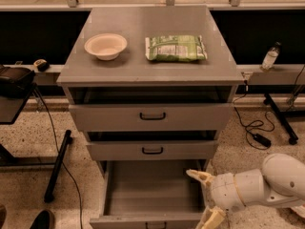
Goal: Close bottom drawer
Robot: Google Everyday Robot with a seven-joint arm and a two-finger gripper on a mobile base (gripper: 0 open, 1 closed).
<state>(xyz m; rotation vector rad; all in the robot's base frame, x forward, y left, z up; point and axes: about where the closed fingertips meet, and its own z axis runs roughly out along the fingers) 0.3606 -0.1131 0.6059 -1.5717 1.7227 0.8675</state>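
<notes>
the bottom drawer [152, 187] is pulled far out toward the near side, lowest in the cabinet, and its plain grey inside shows; so the closing looks not yet begun; the whole push back in is left to do; the pincer [206, 198] sits just beside the drawer's right wall, near the right end of its front panel [138, 221]; its two pale fingers are spread wide and released, holding nothing; i cannot tell if a finger touches the drawer; the middle drawer [152, 150] and top drawer [152, 117] stick out a little too, but much less; on the counter [143, 68] a bowl [106, 46] and a green packet [176, 48] rest well apart from the work; a push on the front panel from near to far seems the way; the right side is tight, since the arm lies close to the drawer's edge; a black stand [57, 166] on the left and cords [252, 128] on the right lie apart from the drawer's path.
</notes>
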